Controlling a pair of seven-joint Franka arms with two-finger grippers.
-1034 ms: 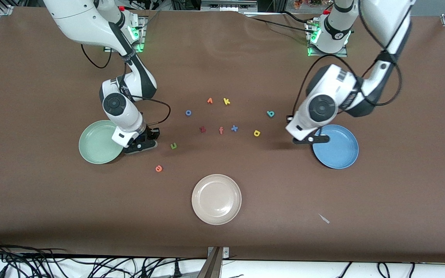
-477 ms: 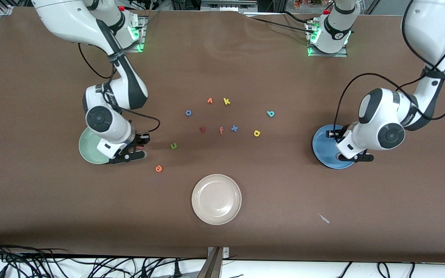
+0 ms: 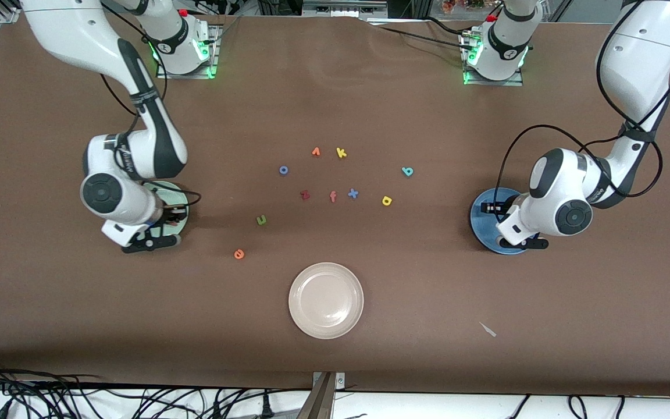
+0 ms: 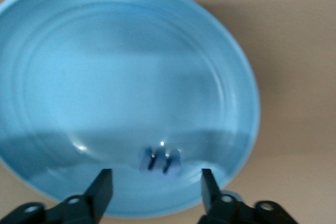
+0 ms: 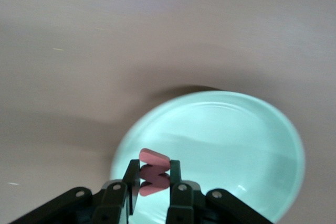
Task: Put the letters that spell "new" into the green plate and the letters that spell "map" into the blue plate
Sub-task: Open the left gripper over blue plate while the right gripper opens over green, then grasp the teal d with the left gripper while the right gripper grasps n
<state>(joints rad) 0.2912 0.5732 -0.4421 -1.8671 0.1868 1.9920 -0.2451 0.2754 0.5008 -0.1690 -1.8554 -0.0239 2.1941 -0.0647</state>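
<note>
My left gripper point(image 4: 155, 184) is open just above the blue plate point(image 4: 63, 66), and the blue m point(image 4: 160, 160) lies loose in the plate between the fingertips. My right gripper point(image 5: 154, 179) is shut on the salmon-red w point(image 5: 154, 176) and hangs over the green plate point(image 5: 231, 140). In the front view the arms cover most of the green plate point(image 3: 177, 196) and the blue plate point(image 3: 482, 224). The olive n point(image 3: 261, 220) and orange e point(image 3: 239, 254) lie on the table beside the green plate. The yellow a point(image 3: 387, 201) and teal p point(image 3: 407, 171) lie toward the blue plate.
A cream-white plate point(image 3: 326, 299) sits nearest the front camera. Other letters lie mid-table: blue x point(image 3: 353, 194), dark red z point(image 3: 305, 195), red f point(image 3: 332, 196), blue o point(image 3: 283, 170), an orange v-like letter point(image 3: 316, 152), yellow k point(image 3: 341, 153).
My left gripper has opened over the blue plate and let the blue m drop into it. My right gripper has carried the w from the table onto the space over the green plate.
</note>
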